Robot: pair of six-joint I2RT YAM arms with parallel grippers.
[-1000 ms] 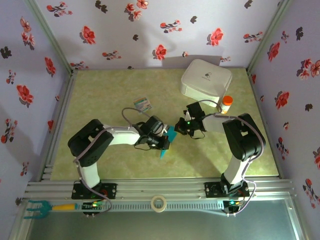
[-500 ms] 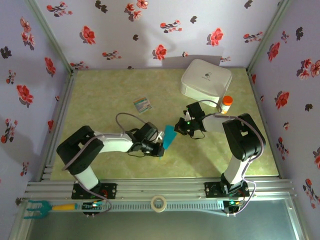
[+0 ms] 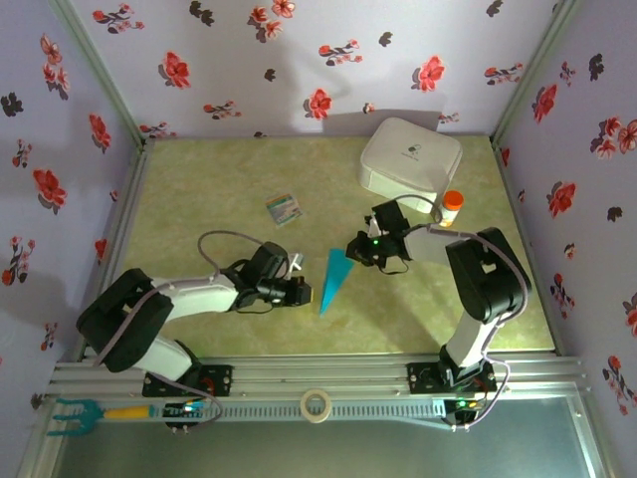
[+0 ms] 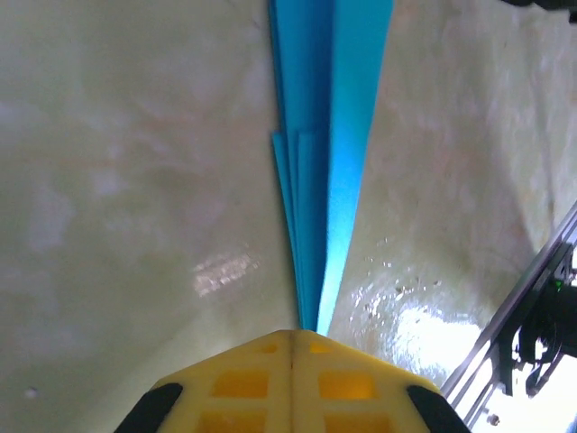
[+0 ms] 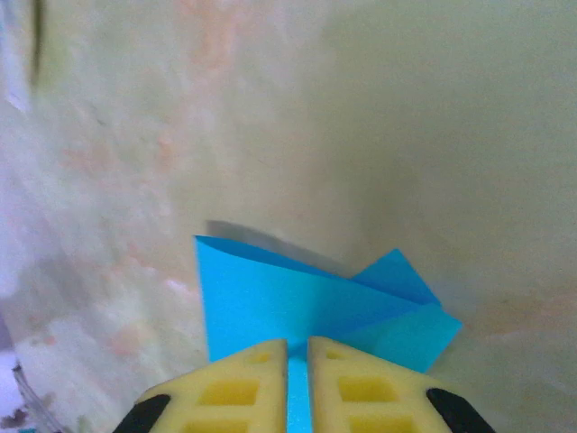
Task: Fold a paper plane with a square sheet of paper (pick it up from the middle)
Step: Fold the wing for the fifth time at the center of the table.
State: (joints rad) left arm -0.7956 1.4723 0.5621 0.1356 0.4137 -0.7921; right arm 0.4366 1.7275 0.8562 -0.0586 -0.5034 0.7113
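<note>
The paper plane (image 3: 333, 279), a slim turquoise-blue dart folded from the square sheet of paper, lies on the green table with its point toward the near edge. My left gripper (image 3: 302, 293) is shut just left of that point. In the left wrist view the yellow fingertips (image 4: 290, 332) meet with the plane's tip (image 4: 306, 320) right in front of them and the plane (image 4: 329, 108) running away. My right gripper (image 3: 354, 251) sits at the wide tail end. In the right wrist view its jaws (image 5: 297, 341) stand a narrow slit apart over the blue paper (image 5: 270, 298).
A white rounded box (image 3: 410, 157) stands at the back right, with an orange bottle (image 3: 451, 207) beside it. A small printed card (image 3: 284, 207) lies behind the left arm. A tape roll (image 3: 317, 405) rests on the front rail. Flowered walls close in three sides.
My left gripper has drawn back to the left, off the plane's point. The plane has settled flat on the table. The right gripper's jaws have parted slightly.
</note>
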